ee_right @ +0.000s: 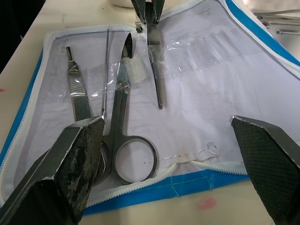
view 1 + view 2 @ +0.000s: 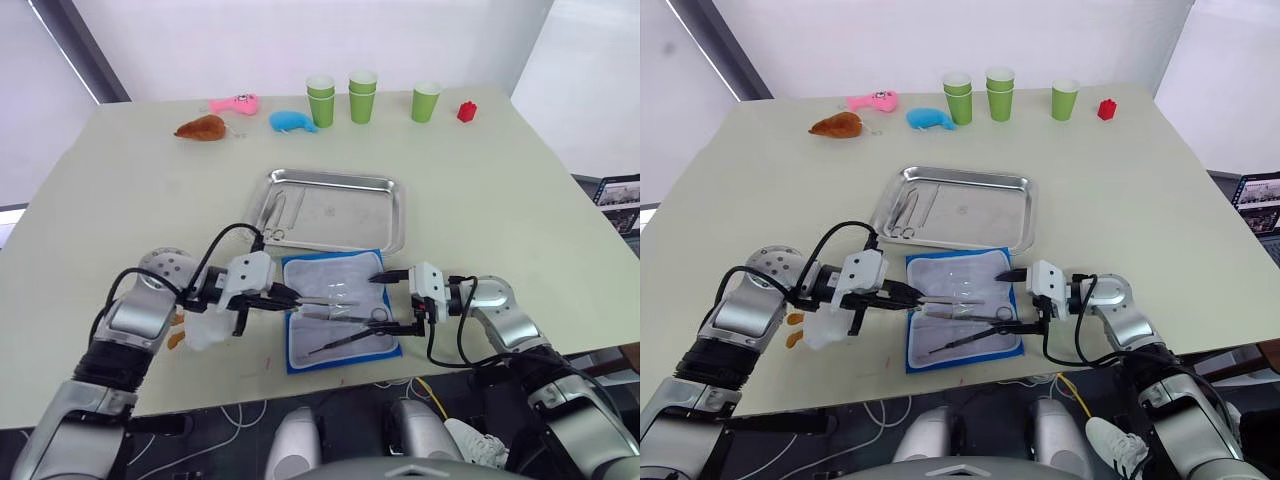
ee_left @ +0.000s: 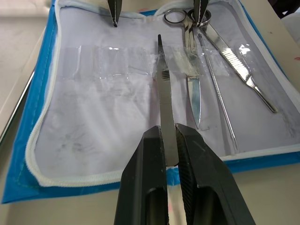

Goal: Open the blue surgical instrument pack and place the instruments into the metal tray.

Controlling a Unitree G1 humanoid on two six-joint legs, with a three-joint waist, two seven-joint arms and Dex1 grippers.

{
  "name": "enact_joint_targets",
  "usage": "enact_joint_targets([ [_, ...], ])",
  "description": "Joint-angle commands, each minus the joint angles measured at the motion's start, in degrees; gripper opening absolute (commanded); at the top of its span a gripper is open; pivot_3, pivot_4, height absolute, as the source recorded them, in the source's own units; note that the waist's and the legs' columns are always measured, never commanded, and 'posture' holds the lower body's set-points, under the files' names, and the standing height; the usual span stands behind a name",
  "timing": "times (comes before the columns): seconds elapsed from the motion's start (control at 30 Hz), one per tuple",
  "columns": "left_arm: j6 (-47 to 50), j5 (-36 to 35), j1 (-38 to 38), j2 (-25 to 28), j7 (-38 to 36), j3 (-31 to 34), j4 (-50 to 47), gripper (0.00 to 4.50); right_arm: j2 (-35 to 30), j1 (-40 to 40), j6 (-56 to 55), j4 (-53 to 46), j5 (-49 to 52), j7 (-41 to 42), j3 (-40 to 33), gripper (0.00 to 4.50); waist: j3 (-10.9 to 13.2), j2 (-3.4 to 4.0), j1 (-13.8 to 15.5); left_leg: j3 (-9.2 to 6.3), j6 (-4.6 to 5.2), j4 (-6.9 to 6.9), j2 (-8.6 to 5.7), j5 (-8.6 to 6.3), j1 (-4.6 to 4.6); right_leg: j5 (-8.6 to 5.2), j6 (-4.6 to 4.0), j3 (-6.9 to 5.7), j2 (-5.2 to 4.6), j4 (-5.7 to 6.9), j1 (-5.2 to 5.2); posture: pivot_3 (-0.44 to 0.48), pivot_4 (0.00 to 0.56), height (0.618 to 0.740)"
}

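The blue surgical instrument pack (image 2: 340, 312) lies open near the table's front edge, with its pale lining up. The metal tray (image 2: 384, 213) sits just behind it and holds two or three instruments (image 2: 283, 212) at its left end. My left gripper (image 3: 168, 139) is shut on slim silvery forceps (image 3: 164, 89), holding them over the pack's left half. Scissors (image 1: 124, 93), a thin probe (image 1: 107, 70) and a flat-handled tool (image 1: 75, 86) lie in the pack. My right gripper (image 1: 165, 121) stands open at the pack's right edge, by the scissors' ring handles.
Along the far edge stand green paper cups (image 2: 362, 95), a red block (image 2: 467, 111), a blue plush toy (image 2: 292, 121), a pink toy (image 2: 237, 103) and a brown toy (image 2: 201, 128). A white and orange object (image 2: 203, 332) lies under my left wrist.
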Motion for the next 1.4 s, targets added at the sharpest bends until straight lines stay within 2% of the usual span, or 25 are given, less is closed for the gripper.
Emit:
enact_joint_targets([
  [0.03,-0.27,-1.79,-1.02,2.04,-0.37,3.11,-2.38,0.08,-1.21,2.79,1.74,4.54,-6.12,0.11,3.86,4.5,0.0,-0.01,-0.01,0.0,0.0,0.0,0.0,0.0,0.0,0.0,0.0,0.0,0.0,0.0,0.0,0.0,0.15,0.739],
  [0.57,-3.08,-3.86,3.01,8.37,-4.23,7.31,-3.08,0.08,-0.99,2.89,1.56,4.81,-6.22,-0.07,3.97,4.5,0.01,-0.02,0.02,0.1,0.0,-0.13,0.03,0.0,0.0,0.01,-0.03,0.05,-0.01,-0.07,-0.1,0.0,0.15,0.739],
  [1.07,2.63,-9.86,5.98,11.18,-4.72,12.75,-5.69,0.08,-0.88,3.05,1.25,4.96,-6.27,0.38,4.11,4.5,0.01,-0.02,0.0,0.21,0.0,-0.3,0.04,0.0,0.02,0.03,-0.06,0.09,-0.01,-0.2,-0.13,0.0,0.15,0.739],
  [1.2,8.7,-12.75,4.81,8.26,0.91,14.74,-6.91,0.08,-0.8,2.97,1.19,5.09,-6.34,0.41,4.15,4.5,0.02,-0.01,0.01,0.22,0.0,-0.3,0.04,0.0,0.03,-0.03,0.05,0.1,-0.01,-0.2,-0.13,0.0,0.15,0.739],
  [1.4,17.83,-14.52,0.84,-0.99,18.59,18.44,-9.41,0.08,-0.67,2.79,1.16,5.16,-6.2,0.48,4.07,4.5,-0.04,-0.13,-0.03,0.18,0.0,-0.29,0.04,0.0,0.02,0.01,0.02,0.09,0.05,-0.19,-0.1,0.0,0.15,0.739],
])
